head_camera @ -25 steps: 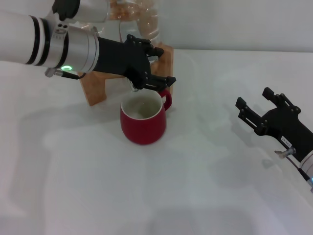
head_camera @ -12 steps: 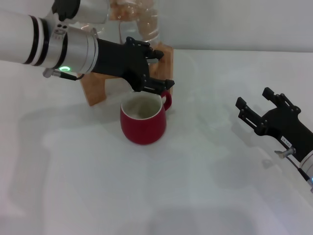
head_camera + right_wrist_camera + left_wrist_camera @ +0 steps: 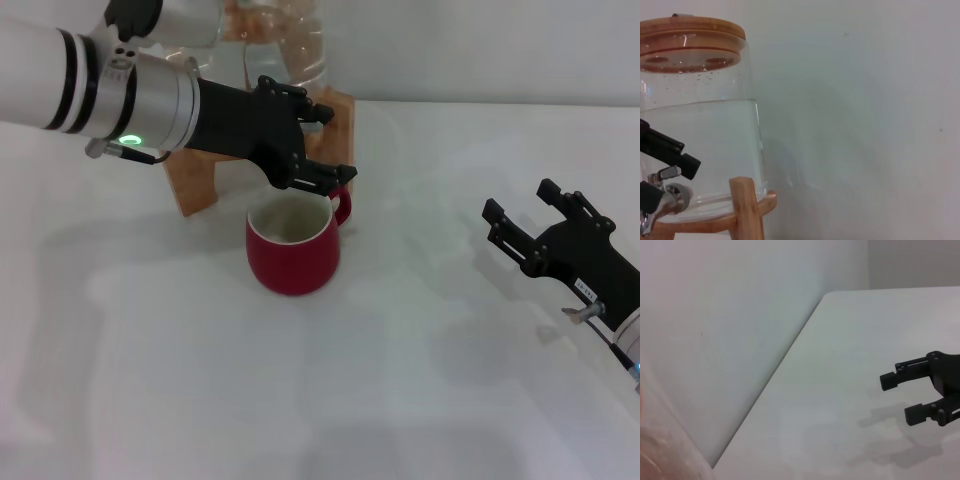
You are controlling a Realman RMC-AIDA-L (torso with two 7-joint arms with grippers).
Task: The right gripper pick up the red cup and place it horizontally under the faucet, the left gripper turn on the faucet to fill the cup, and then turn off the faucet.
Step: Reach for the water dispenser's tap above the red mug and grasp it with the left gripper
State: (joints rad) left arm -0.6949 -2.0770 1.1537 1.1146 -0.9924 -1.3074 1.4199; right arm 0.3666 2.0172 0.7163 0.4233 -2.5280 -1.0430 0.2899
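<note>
Over on the left side of the bench, the left gripper (image 3: 318,150) reaches in from the far left edge, its black fingers set around the spot where the faucet (image 3: 662,200) sticks out of the glass water jar (image 3: 700,125) in its wooden stand (image 3: 195,185); the jaws sit a moderate way apart, spanning the tap, though the head view hides the tap itself behind them, so a firm grip cannot be confirmed. Directly beneath that claw stands the red cup (image 3: 293,245), upright on its base, mouth facing up, loop handle pointing toward the bench's right side, its rim just below the fingertips. This looks like the faucet-working stage, and the relation that matters is vertical: spout above, cup mouth below, with the left arm clearly the nearer one. Off toward the right edge of the bench, well apart from the cup, the right gripper (image 3: 530,225) hangs idle, its two fingers spread wide and holding nothing.
</note>
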